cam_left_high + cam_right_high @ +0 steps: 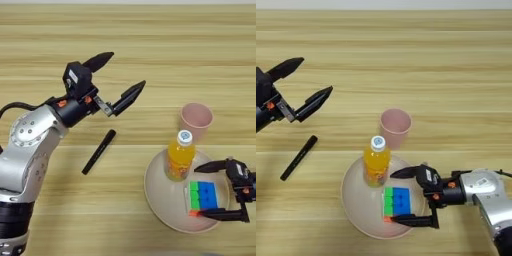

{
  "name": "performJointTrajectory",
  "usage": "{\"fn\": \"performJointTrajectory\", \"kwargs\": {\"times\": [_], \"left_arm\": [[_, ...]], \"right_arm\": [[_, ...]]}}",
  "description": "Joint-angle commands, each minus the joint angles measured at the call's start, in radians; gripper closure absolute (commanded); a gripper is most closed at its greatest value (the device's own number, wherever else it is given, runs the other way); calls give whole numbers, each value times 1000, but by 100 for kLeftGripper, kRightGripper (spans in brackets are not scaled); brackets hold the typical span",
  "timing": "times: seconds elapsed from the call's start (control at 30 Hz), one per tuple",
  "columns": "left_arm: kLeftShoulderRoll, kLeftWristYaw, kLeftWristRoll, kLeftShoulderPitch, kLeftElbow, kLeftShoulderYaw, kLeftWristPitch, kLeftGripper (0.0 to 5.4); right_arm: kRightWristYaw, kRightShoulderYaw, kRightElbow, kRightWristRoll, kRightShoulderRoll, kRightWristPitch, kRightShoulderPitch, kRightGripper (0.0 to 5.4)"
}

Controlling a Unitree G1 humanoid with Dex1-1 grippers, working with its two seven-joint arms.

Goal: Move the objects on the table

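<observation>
A pale pink cup (pixel 196 120) stands upright on the wooden table (pixel 150 45), just beyond a pale plate (pixel 160 192). On the plate stand an orange-drink bottle (pixel 180 156) with a white cap and, beside it, a colourful puzzle cube (pixel 203 196). A slim black marker pen (pixel 98 151) lies on the table left of the plate. My left gripper (pixel 120 75) hovers open above the table, beyond the marker, holding nothing. My right gripper (pixel 400 196) is open, its fingers on either side of the cube's right part, one near the bottle and one at the plate's front rim.
The far half of the table (pixel 406 50) holds nothing. My left arm (pixel 30 150) crosses the left side of the table. The right arm (pixel 486 195) comes in from the right edge, low over the plate.
</observation>
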Motion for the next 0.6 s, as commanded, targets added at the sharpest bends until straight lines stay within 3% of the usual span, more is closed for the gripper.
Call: {"fn": "performJointTrajectory", "kwargs": {"times": [0.03, 0.6], "left_arm": [[1, -3, 10, -5, 12, -1, -13, 0], [3, -3, 26, -30, 145, 18, -54, 0]], "right_arm": [[1, -33, -39, 26, -30, 13, 21, 1], [2, -151, -141, 164, -53, 104, 22, 1]]}}
